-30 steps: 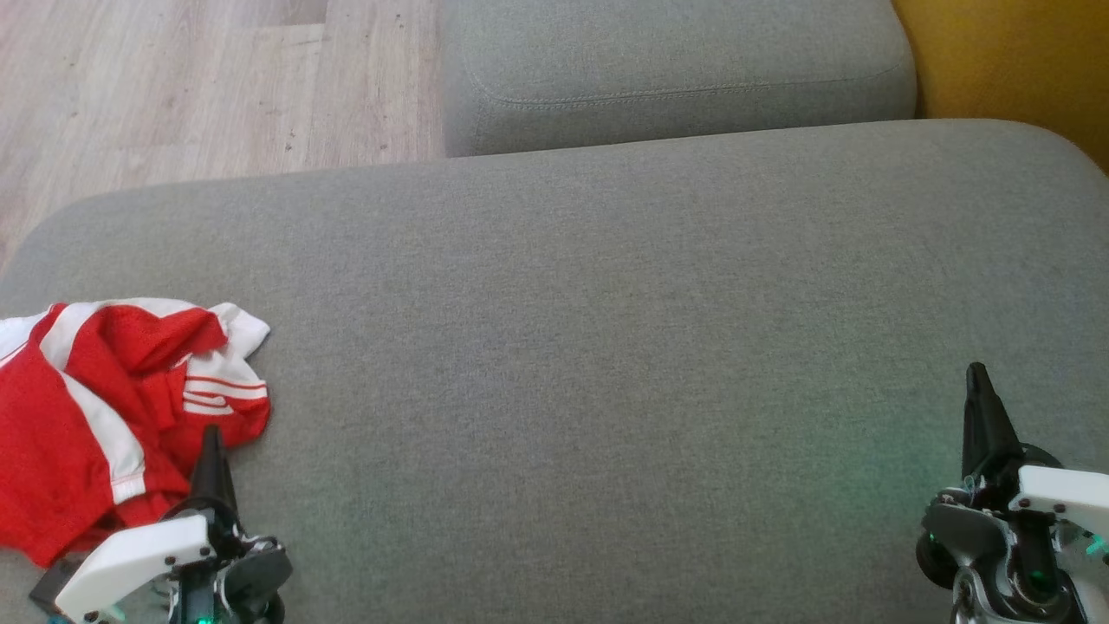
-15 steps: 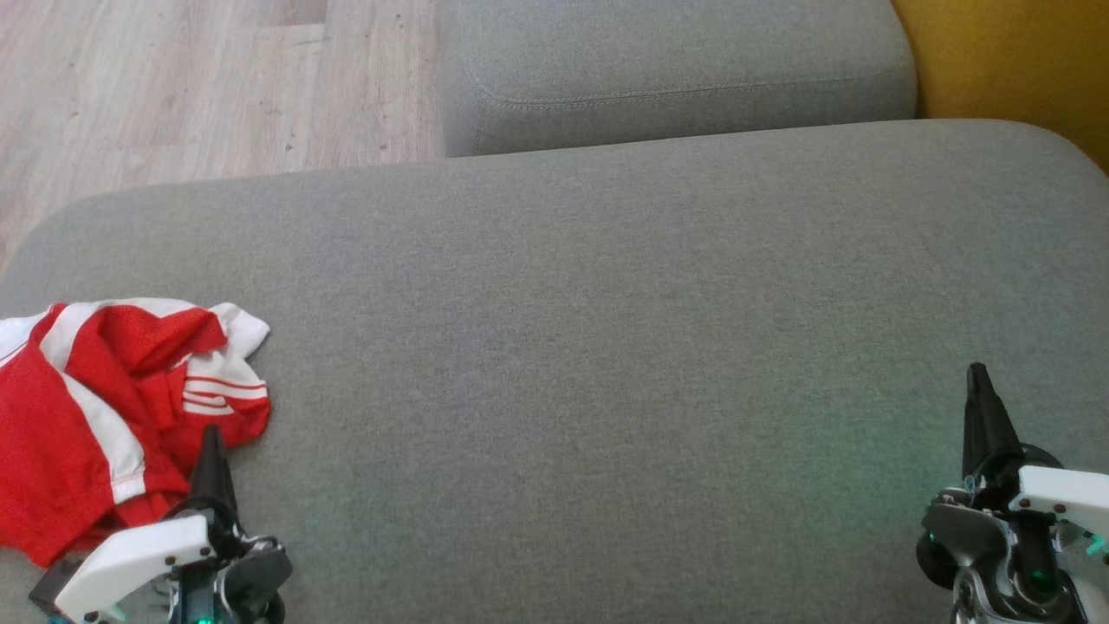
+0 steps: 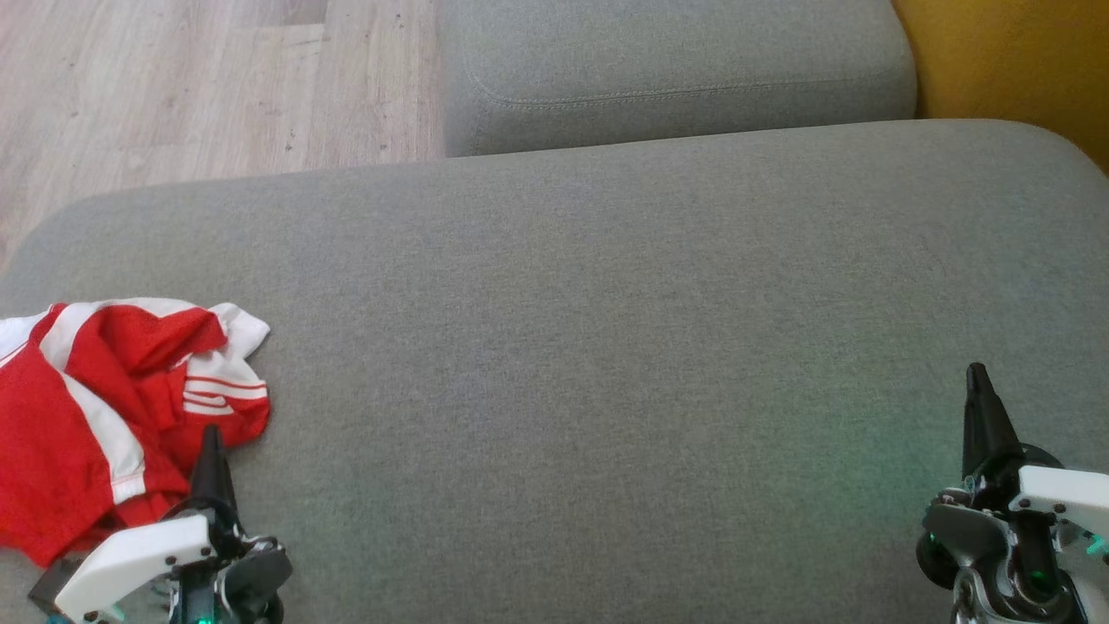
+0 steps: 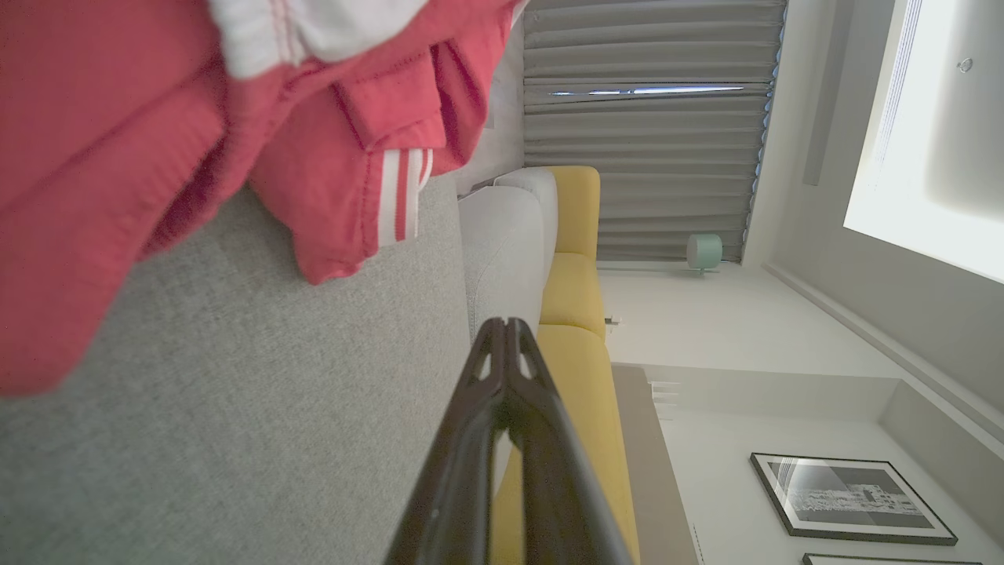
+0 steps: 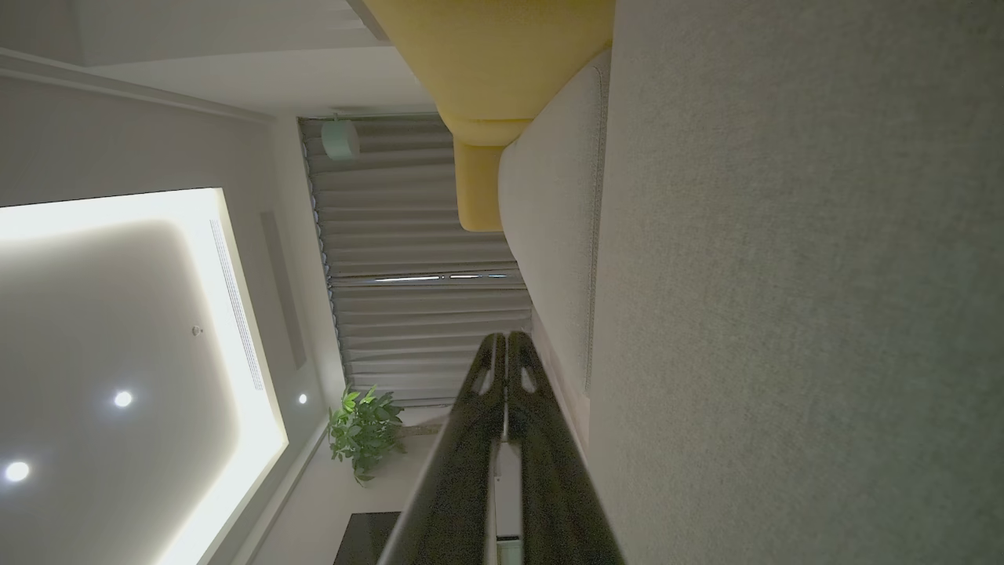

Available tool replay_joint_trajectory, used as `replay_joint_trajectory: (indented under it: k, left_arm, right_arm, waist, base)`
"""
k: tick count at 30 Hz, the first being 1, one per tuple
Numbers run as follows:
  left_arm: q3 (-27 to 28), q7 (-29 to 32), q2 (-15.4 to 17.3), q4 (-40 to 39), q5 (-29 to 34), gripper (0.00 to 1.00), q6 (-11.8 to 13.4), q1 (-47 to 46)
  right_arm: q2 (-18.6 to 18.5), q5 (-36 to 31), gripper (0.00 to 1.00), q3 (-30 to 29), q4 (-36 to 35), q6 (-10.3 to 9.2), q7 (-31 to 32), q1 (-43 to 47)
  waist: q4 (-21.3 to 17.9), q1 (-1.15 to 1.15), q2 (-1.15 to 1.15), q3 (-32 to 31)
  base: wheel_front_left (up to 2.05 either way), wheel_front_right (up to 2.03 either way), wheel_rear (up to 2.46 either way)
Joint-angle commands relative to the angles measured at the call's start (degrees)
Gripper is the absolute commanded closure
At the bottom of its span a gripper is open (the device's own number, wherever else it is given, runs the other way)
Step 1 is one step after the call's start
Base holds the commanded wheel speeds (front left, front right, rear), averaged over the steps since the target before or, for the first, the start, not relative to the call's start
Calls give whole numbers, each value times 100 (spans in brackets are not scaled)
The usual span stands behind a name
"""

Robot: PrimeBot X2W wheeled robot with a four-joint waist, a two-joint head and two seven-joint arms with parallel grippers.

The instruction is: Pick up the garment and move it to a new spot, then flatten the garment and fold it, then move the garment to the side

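The garment (image 3: 95,416), a red shirt with white stripes, lies crumpled at the left edge of the grey cushion (image 3: 606,329). My left gripper (image 3: 210,435) is shut and empty, its tip just beside the garment's near right edge. In the left wrist view the shut gripper (image 4: 506,323) points past the red garment (image 4: 157,141), which hangs at the upper left of that view. My right gripper (image 3: 976,374) is shut and empty at the cushion's right side, far from the garment. The right wrist view shows its gripper (image 5: 502,337) closed beside bare grey fabric.
A second grey cushion (image 3: 676,69) sits behind the main one. Wood floor (image 3: 173,87) lies at the upper left, and a yellow seat (image 3: 1022,61) at the upper right. The cushion's edge curves down near the garment at the left.
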Motion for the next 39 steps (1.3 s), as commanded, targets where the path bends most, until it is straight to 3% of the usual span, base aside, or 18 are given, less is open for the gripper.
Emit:
replay_joint_trajectory:
  k: [1, 19, 20, 21, 25, 39]
  left_arm:
    - [226, 34, 23, -159, 45, 100, -40, -289]
    - [230, 37, 20, -159, 49, 100, -40, -289]
    - [4, -1, -2, -1, 1, 100, 0, -1]
    - [-16, -4, -2, 63, 1, 0, 3, 14]
    - [-49, -2, -23, 465, 0, 0, 4, 301]
    - [-176, -238, -19, 211, 479, 0, 16, 273]
  right_arm:
    - [-37, -39, 100, 118, -178, 45, 27, -283]
    - [-33, -43, 100, 112, -178, 45, 32, -284]
    - [2, 0, 100, -4, -1, 0, 1, -1]
    - [8, 2, 0, 0, 53, 0, 0, 14]
    - [67, 0, 0, 5, 471, -1, 0, 308]
    - [43, -429, 0, 200, 260, 4, -236, 269]
  waist:
    - [0, 0, 0, 0]
    - [0, 0, 0, 0]
    - [0, 0, 0, 0]
    - [0, 0, 0, 0]
    - [-1, 0, 0, -1]
    - [4, 0, 0, -11]
  base:
    - [0, 0, 0]
    - [0, 0, 0]
    - [0, 0, 0]
    - [0, 0, 0]
    - [0, 0, 0]
    - [0, 0, 0]
